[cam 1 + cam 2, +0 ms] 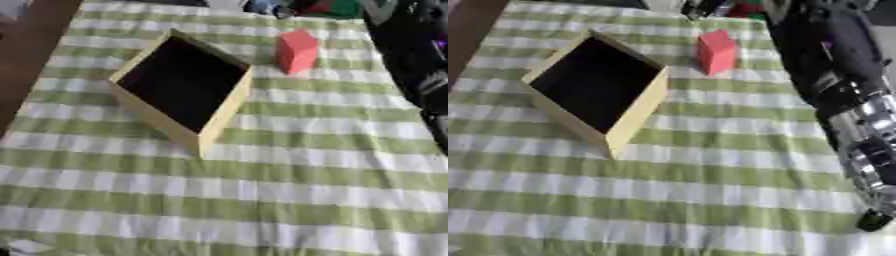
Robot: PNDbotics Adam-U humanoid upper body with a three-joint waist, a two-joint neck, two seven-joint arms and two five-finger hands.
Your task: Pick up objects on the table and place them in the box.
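- We see a yellow-walled box [181, 85] with a dark inside, sitting askew on the green-and-white checked cloth [289, 185]; nothing visible in it.
- Red block [716, 51] stands upright on the cloth just beside the box's far right corner, apart from it.
- Right arm [846, 105] runs down the right side of the right eye view, black with silver joints. Its hand isn't clearly shown, so we cannot tell open or clenched. Left hand not in view.
- More small coloured things lie at the far edge [302, 7], too blurred to name.
- We judge the pick not yet begun.
- Risks: a sideways nudge could slide the block; the arm sweeping in could clip the box's wall and shove it; releasing above the rim could bounce the block out.
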